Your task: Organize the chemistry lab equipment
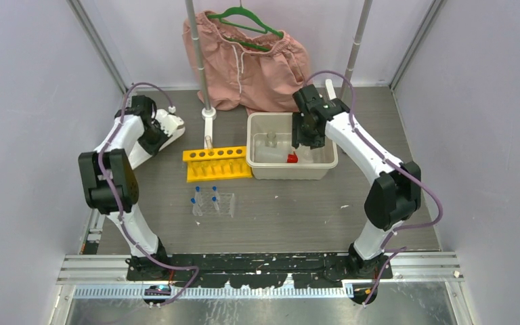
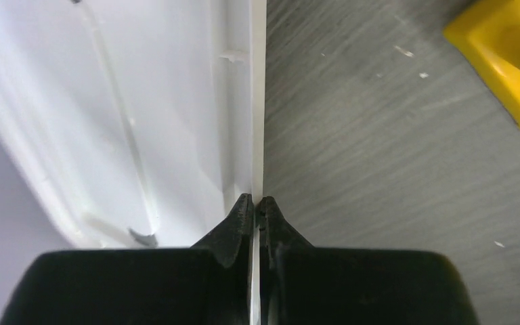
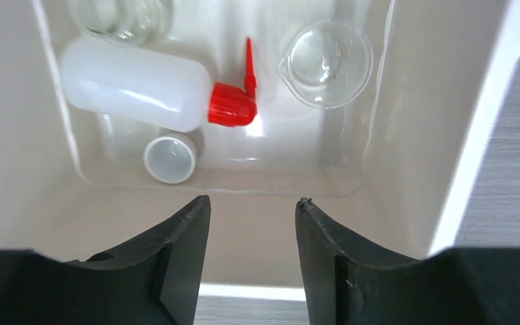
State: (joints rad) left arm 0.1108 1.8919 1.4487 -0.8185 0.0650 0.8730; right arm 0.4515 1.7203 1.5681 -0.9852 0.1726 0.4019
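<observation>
- Fingers (image 2: pixel 240 220) of the left gripper (image 2: pixel 254 200) are pinching the thin edge of a white plastic piece (image 2: pixel 142 101), which is running straight ahead from the tips.
- Ahead and to the right of them, well apart, the yellow holed tube rack (image 2: pixel 508 61) is sitting on the grey table (image 2: pixel 379 169).
- Fingers (image 3: pixel 189 230) of the right gripper (image 3: pixel 252 203) are hanging spread, gripping nothing, over the near wall of the white bin (image 3: pixel 420 135).
- Ahead of them, inside the bin, the white red-capped squeeze bottle (image 3: pixel 135 91) is lying on its side, the small white dish (image 3: pixel 170 159) is sitting just nearer, and a tiny clear beaker (image 3: pixel 325 64) is standing to the right.
</observation>
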